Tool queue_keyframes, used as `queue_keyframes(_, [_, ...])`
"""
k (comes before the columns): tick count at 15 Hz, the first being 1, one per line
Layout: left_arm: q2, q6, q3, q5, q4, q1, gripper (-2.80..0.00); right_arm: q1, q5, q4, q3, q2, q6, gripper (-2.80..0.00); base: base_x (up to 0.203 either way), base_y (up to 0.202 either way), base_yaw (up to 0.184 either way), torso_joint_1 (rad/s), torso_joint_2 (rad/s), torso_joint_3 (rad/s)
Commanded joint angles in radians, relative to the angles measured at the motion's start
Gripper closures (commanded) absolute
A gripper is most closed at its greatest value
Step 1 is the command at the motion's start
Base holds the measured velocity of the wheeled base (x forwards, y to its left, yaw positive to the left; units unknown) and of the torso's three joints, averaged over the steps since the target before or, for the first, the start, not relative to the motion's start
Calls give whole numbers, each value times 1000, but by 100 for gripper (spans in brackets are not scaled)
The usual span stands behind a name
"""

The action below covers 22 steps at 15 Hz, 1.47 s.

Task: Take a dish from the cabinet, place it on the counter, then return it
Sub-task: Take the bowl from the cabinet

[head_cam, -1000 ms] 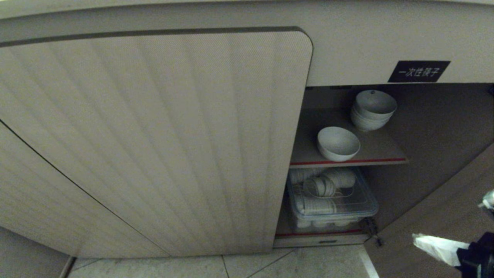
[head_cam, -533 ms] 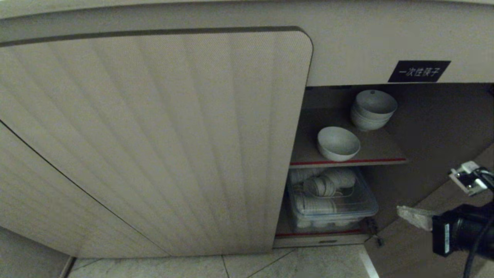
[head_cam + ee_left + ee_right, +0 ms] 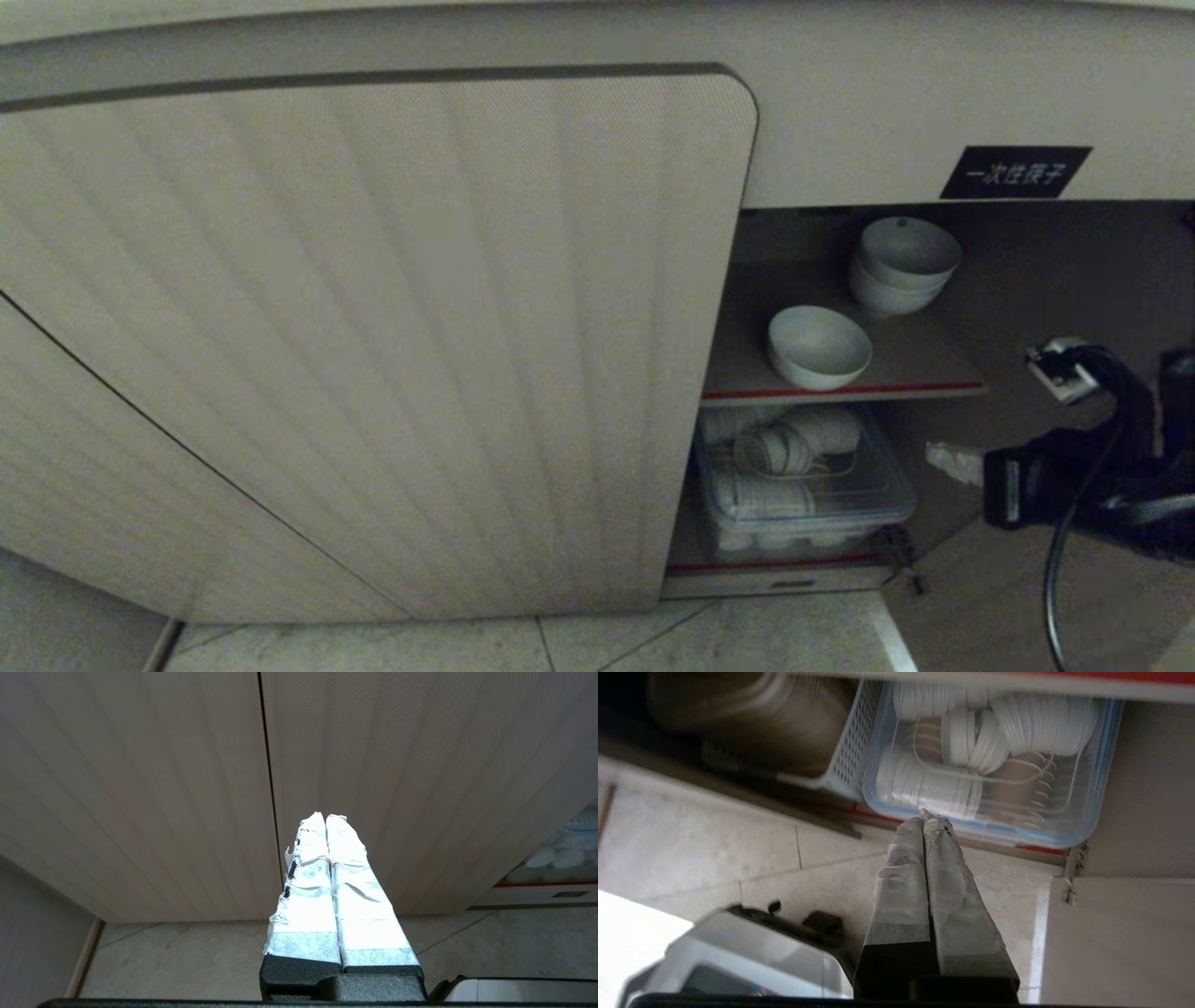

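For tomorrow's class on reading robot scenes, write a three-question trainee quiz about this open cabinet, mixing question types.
1. True or false: the single bowl sits on the red-edged shelf.
2. Where is the stack of bowls? A) in the plastic box B) further back on the same shelf C) on the floor
3. Fill in: the right gripper has its fingers ____.

Key: 1 true; 2 B; 3 shut. The clear plastic box sits below the shelf.

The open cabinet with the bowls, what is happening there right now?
The right gripper, fingers shut and empty, is beside the open beige cabinet, level with the clear plastic box of white dishes. The single small white ceramic bowl sits untouched on the red-edged shelf, before a stack of white bowls. The left gripper is parked, shut.
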Motion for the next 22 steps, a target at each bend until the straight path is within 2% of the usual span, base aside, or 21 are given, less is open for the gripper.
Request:
queue_keyframes(1, [0, 0, 0, -1, 0, 1, 0, -1, -1, 4, -39, 45, 12, 0, 0, 0, 0, 0, 0, 0])
queue_keyframes(7, [0, 0, 0, -1, 0, 1, 0, -1, -13, 11, -98, 99, 15, 0, 0, 0, 0, 0, 0, 0])
queue_keyframes(15, [0, 0, 0, 0, 0, 0, 0, -1, -17, 95, -229, 157, 50, 0, 0, 0, 0, 0, 0, 0])
queue_keyframes(22, [0, 0, 0, -1, 0, 0, 0, -1, -52, 146, -309, 196, 73, 0, 0, 0, 0, 0, 0, 0])
